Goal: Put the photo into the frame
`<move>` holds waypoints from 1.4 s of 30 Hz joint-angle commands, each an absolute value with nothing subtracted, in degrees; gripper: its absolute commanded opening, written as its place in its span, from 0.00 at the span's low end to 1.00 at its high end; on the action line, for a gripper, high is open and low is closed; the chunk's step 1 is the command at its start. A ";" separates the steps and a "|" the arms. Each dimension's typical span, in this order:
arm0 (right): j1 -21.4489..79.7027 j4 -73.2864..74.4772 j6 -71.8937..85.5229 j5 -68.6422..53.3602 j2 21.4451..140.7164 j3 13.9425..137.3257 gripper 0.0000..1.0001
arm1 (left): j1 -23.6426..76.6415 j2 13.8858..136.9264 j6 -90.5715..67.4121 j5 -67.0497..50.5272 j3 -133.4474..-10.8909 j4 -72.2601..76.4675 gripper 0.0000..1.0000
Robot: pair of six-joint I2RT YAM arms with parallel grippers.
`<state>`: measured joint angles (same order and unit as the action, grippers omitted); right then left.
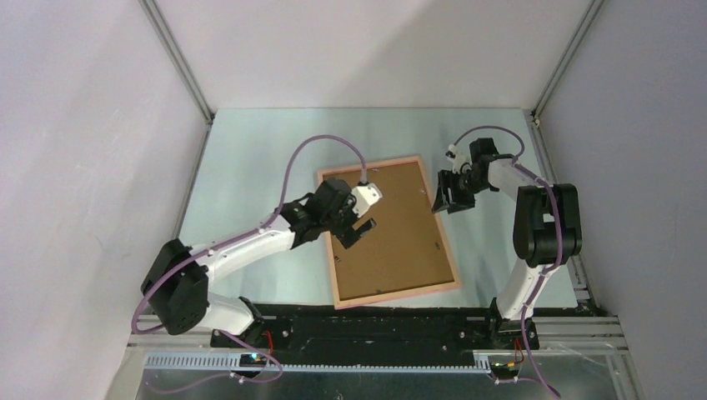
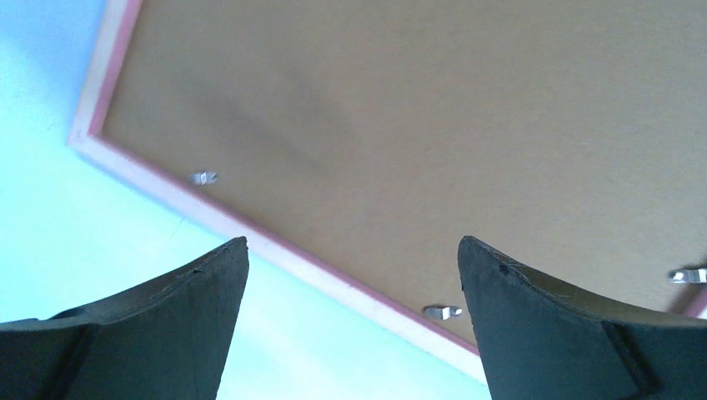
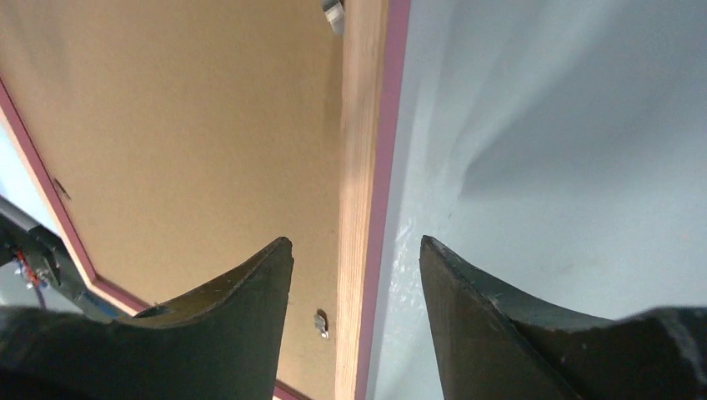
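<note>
1. The left gripper (image 1: 358,231) is held wide open over the backing board (image 1: 404,242), near the left rail of the frame (image 3: 367,125).
2. The right gripper (image 1: 444,198) is parted above the frame's right rail.
3. The frame is laid back-up on the table (image 1: 250,158), board seated inside.

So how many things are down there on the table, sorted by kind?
Pink frame: 1
Brown backing board: 1
Robot arms: 2, left arm and right arm
Total: 4
</note>
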<state>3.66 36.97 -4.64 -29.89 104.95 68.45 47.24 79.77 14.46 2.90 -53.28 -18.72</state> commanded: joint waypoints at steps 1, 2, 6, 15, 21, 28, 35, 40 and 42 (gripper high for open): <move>5.05 37.05 -4.03 -24.93 106.02 74.93 0.63 | 41.78 77.18 10.83 5.07 -52.25 -20.51 1.00; 5.26 37.20 -3.84 -24.32 107.12 76.43 0.63 | 39.84 77.54 10.00 5.08 -52.18 -20.76 1.00; 5.80 38.03 -3.72 -23.20 110.24 80.50 0.63 | 34.72 80.43 7.64 4.76 -53.04 -22.58 1.00; 8.68 39.11 -4.57 -21.28 114.99 86.21 0.63 | 28.02 91.61 4.76 1.76 -57.69 -25.66 0.98; 9.06 39.19 -4.27 -21.60 115.88 86.60 0.61 | 26.37 97.14 3.19 -2.74 -61.01 -26.19 0.94; 8.82 38.89 -3.99 -21.67 116.01 85.80 0.61 | 25.09 100.60 1.44 -5.46 -63.17 -26.53 0.88; 8.67 38.90 -4.23 -21.42 116.62 86.54 0.59 | 24.88 101.06 0.62 -7.27 -62.98 -26.50 0.73; 9.22 39.83 -4.39 -20.44 118.61 89.69 0.58 | 24.78 100.63 0.79 -7.62 -62.97 -26.50 0.65; 9.43 40.27 -4.49 -19.72 119.34 90.99 0.57 | 24.78 100.51 1.01 -7.54 -63.09 -26.54 0.60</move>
<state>8.95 39.35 -4.32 -21.34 118.13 87.13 25.10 100.51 1.32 -6.76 -61.67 -26.52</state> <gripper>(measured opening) 0.575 0.639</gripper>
